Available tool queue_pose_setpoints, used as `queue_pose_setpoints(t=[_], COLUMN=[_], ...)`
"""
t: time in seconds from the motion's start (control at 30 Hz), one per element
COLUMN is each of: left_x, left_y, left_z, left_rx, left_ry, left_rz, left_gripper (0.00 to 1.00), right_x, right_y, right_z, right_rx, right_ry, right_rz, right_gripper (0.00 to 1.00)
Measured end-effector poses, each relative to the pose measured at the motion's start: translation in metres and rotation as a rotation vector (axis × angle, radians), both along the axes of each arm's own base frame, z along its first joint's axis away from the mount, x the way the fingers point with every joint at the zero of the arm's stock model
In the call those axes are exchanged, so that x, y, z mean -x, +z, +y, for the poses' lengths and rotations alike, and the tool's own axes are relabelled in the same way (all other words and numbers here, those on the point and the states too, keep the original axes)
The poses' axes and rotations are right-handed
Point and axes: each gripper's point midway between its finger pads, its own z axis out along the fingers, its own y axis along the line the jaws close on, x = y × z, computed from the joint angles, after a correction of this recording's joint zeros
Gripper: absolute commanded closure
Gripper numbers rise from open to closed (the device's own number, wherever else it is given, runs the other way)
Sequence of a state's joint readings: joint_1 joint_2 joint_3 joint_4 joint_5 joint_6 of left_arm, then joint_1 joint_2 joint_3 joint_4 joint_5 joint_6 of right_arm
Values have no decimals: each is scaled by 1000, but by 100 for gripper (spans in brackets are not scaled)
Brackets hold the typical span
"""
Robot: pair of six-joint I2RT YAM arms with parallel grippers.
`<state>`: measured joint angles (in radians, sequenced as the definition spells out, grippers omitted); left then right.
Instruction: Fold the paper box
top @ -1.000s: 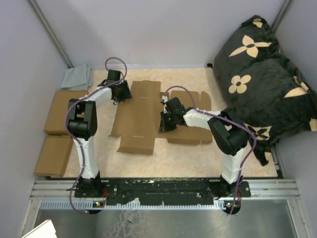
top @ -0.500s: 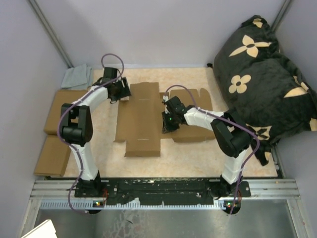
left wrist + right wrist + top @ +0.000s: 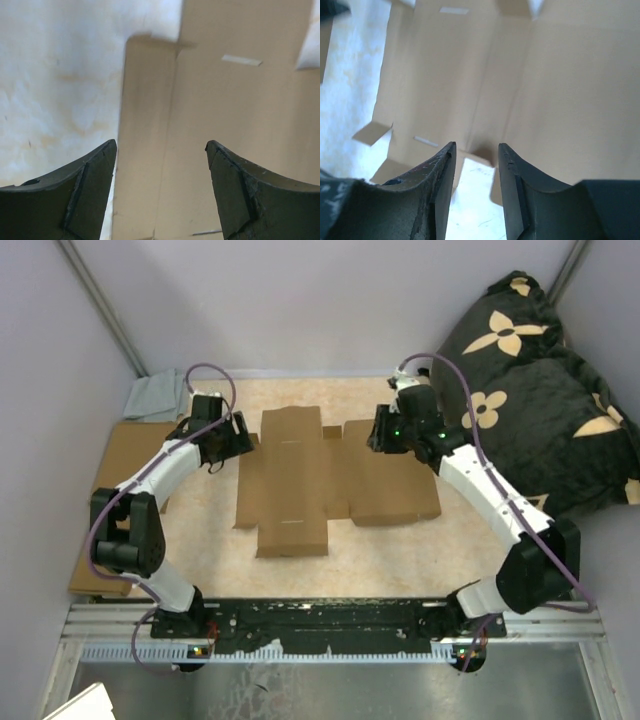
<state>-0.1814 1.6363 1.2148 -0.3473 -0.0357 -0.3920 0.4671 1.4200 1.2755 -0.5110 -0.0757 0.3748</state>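
Status: plain brown corrugated cardboard sheet [image 3: 300, 485] lies flat and unfolded on beige mottled table [image 3: 400, 560]. Left gripper [image 3: 160, 147] wide, empty; right gripper [image 3: 477, 146] narrowly parted, empty. We judge it light, stiff, hinging at creases; we'd pinch a flap edge.

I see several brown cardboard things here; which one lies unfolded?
The paper box in the middle: a flat cut sheet with flaps and creases, spread open. The smaller boxes along the left edge are closed up.
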Motion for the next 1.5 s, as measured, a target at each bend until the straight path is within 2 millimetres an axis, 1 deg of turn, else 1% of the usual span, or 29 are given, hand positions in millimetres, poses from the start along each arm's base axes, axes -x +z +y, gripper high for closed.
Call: queue_pose_setpoints(t=[0.03,0.07,0.1,0.13,0.2,0.23,0.3,0.33,0.37,0.43,0.53,0.67,0.77,0.87,0.93,1.13,1.37,1.43,1.5], left_x=[6,15,23,30,40,43,44,44,44,44,44,48,50,55,51,52,52,52,52], left_y=[-9,-21,-31,-38,-49,-52,-54,-55,-56,-56,-57,-65,-81,-102,-98,-101,-101,-101,-101], left_z=[1,2,4,5,6,7,7,8,8,8,8,8,7,7,5,1,0,1,2], left_rx=[-2,-6,-9,-11,-15,-17,-20,-22,-24,-24,-24,-28,-35,-43,-34,-23,-28,-31,-36], left_ry=[3,6,8,10,13,14,15,16,16,17,15,6,0,-8,-15,-34,-56,-59,-58], left_rz=[26,61,95,120,160,172,181,183,186,188,185,206,249,309,296,303,301,301,301], left_gripper=[21,21,21,21,21,21,21,21,21,22,22,23,23,24,25,28,40,45,54], right_x=[-6,-9,-12,-10,-1,5,21,23,28,34,36,37,36,34,34,32,30,30,30], right_y=[-1,-7,-20,-37,-83,-101,-148,-153,-164,-177,-185,-193,-193,-193,-194,-195,-195,-195,-195], right_z=[-12,-19,-27,-31,-34,-35,-42,-43,-45,-49,-50,-50,-48,-47,-45,-41,-38,-38,-38], right_rx=[6,17,34,54,102,121,175,181,196,210,214,212,205,195,189,164,139,137,137], right_ry=[-29,-48,-67,-73,-69,-66,-65,-65,-69,-75,-80,-79,-75,-70,-66,-52,-39,-39,-38], right_rz=[-4,5,28,64,172,217,338,350,382,414,419,420,415,408,405,402,407,407,407], right_gripper=[68,69,70,72,75,76,79,79,80,80,80,81,81,81,81,82,82,82,82])
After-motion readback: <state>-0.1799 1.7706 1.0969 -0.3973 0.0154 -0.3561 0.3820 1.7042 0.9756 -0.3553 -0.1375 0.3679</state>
